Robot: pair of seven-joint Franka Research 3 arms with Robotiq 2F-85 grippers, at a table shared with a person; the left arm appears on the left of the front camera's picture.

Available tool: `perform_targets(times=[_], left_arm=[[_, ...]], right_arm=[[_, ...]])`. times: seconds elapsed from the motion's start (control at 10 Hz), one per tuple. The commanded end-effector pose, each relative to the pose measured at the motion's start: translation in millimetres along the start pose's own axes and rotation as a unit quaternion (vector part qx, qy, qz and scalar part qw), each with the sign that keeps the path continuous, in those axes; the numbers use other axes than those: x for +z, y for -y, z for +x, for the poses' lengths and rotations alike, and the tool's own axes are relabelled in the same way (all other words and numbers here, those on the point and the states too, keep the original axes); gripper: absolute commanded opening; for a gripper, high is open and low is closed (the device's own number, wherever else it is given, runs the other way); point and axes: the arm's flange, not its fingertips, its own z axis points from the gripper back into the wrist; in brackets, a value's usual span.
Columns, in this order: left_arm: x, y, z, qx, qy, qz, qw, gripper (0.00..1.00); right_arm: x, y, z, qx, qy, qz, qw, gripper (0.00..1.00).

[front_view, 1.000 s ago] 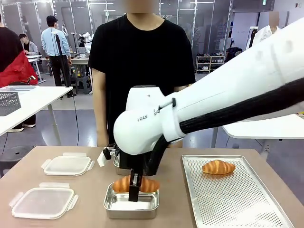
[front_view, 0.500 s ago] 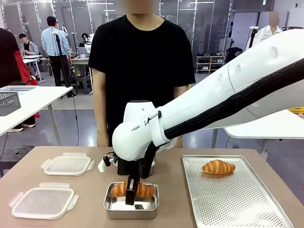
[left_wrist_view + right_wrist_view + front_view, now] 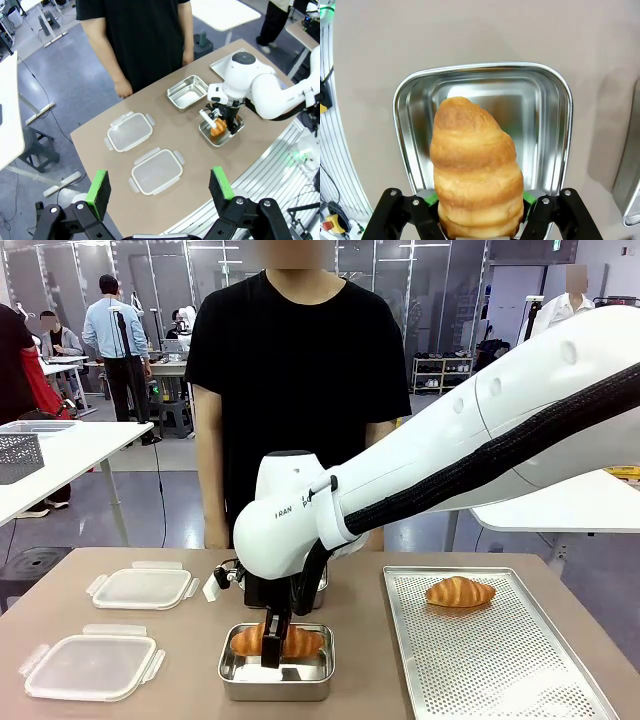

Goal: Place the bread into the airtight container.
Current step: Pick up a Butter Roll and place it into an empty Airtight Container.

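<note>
Front view first: the croissant (image 3: 303, 642) is down in the steel container (image 3: 277, 678) at lower centre of the frame, so I judge the placing itself all but done. What's left is letting go and lifting clear. A second croissant (image 3: 459, 591) sits at the upper end of the perforated tray (image 3: 500, 660) on the right, and two clear lids (image 3: 142, 587) lie on the worktop at the left, well apart from the container. The right end effector (image 3: 271, 648) points straight down into the container, one finger across the front of the bread.

Left wrist view: the left end effector (image 3: 159, 181) hangs high over the worktop, fingers spread wide, nothing between them. The container with the bread is at right of centre, an empty steel one (image 3: 187, 92) just above it.

Right wrist view: the croissant runs up the middle of the frame over the container floor, green pads (image 3: 431, 199) hugging both flanks at the bottom. Whether they pinch it or have slackened, I can't tell.
</note>
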Motion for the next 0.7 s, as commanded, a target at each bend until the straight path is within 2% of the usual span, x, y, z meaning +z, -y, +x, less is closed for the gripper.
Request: perform_targets(times=[0.0,0.1,0.2,0.3,0.4,0.5,0.6], left_arm=[[1.4,0.2,3.1,-0.002,0.002,-0.005,1.0,1.0],[1.4,0.2,3.1,-0.002,0.002,-0.005,1.0,1.0],[1.4,0.2,3.1,-0.002,0.002,-0.005,1.0,1.0],[1.4,0.2,3.1,-0.002,0.002,-0.005,1.0,1.0],[1.4,0.2,3.1,-0.002,0.002,-0.005,1.0,1.0],[1.4,0.2,3.1,-0.002,0.002,-0.005,1.0,1.0],[1.4,0.2,3.1,-0.002,0.002,-0.005,1.0,1.0]], right_arm=[[4.1,-5.3,-1.9,-0.009,-0.004,-0.015,1.0,0.52],[6.1,-6.5,-2.6,-0.008,-0.006,-0.018,1.0,1.0],[9.3,-7.9,-3.7,-0.007,-0.003,-0.02,1.0,0.92],[11.4,-9.6,-4.1,-0.005,-0.002,-0.021,1.0,1.0],[13.3,-10.9,-4.4,-0.003,0.0,-0.024,1.0,0.92],[15.7,-10.9,-5.8,-0.002,0.0,-0.03,1.0,1.0],[18.5,-11.1,-7.6,-0.001,0.002,-0.032,0.999,1.0]])
